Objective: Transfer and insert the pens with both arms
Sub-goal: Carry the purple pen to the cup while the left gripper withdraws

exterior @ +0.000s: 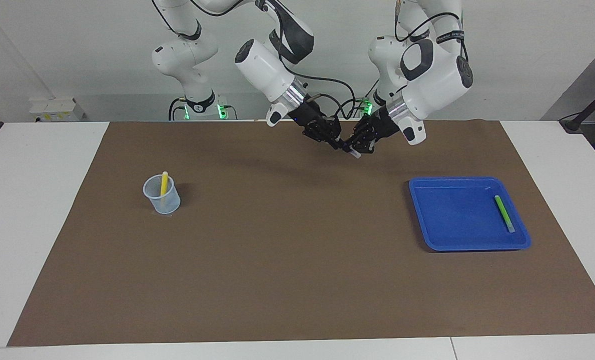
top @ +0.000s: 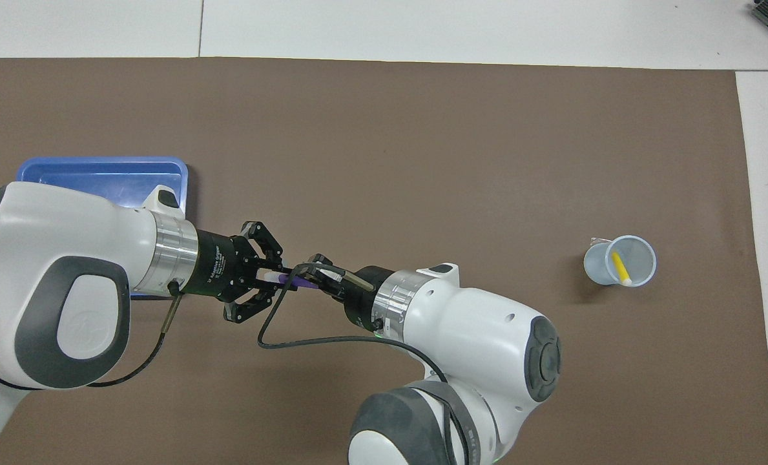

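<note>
purple pen (top: 291, 279): up in the air over the brown mat (exterior: 297, 280), bridging both grippers, well apart from the tray
left gripper (top: 269, 276): clenched on the pen's pale end
right gripper (top: 311, 278): clenched on the pen's purple end
green pen (exterior: 504, 213): lying in the blue tray (exterior: 447, 240)
yellow pen (exterior: 164, 183): standing tilted in the clear cup (exterior: 169, 204), well apart from the tray, toward the right arm's end

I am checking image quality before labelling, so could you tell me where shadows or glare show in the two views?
Facing view: the clear plastic cup casts a short shadow on the brown mat, and a faint glint marks the blue plastic tray near its rim. Overhead view: the mat looks evenly lit, without glare.
</note>
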{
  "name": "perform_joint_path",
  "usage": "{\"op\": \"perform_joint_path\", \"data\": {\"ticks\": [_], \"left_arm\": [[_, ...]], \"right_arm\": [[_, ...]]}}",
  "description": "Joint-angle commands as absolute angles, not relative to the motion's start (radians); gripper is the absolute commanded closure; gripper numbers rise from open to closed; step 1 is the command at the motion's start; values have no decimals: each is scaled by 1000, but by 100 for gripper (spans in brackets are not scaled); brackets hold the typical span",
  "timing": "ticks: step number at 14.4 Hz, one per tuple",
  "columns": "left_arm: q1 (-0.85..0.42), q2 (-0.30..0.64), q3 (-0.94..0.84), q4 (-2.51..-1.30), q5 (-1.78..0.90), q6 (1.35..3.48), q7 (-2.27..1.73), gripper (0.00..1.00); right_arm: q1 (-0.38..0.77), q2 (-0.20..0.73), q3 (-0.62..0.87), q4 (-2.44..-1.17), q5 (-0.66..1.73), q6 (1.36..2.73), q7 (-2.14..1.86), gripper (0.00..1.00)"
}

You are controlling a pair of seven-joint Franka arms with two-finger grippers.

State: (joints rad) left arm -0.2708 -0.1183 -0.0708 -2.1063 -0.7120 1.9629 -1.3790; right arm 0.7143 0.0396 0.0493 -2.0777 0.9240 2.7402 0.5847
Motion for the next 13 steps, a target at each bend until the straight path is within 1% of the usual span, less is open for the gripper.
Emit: {"op": "perform_joint_path", "data": {"ticks": [1,2,3,5,6,9,11,13], "left_arm": [[-302,-152,-63,-2138,-729,1987,-1390,32],[-313,-156,-61,-2138,-727,1991,-1388,15],[-321,-158,-61,-2138,-727,2005,-1396,13],[-322,-160,-61,-2138,-721,2014,-1379,14],[-321,-160,-60,-2138,-716,2011,-1355,14],[-290,-167,-57,-2151,-709,1999,-1209,19],[-247,-172,-58,-2151,-643,1961,-1119,23],[-219,-178,-58,-2152,-577,1919,-987,25]], "right_arm": [[710,28,57,-2083,951,2701,586,100],[710,28,57,-2082,950,2700,586,100],[707,28,55,-2082,945,2694,581,100],[698,20,46,-2082,924,2598,551,100],[672,18,46,-2082,896,2558,532,100],[615,11,48,-2072,719,2423,525,100],[592,0,48,-2069,640,2350,514,100],[563,-9,46,-2068,553,2274,453,100]]}}
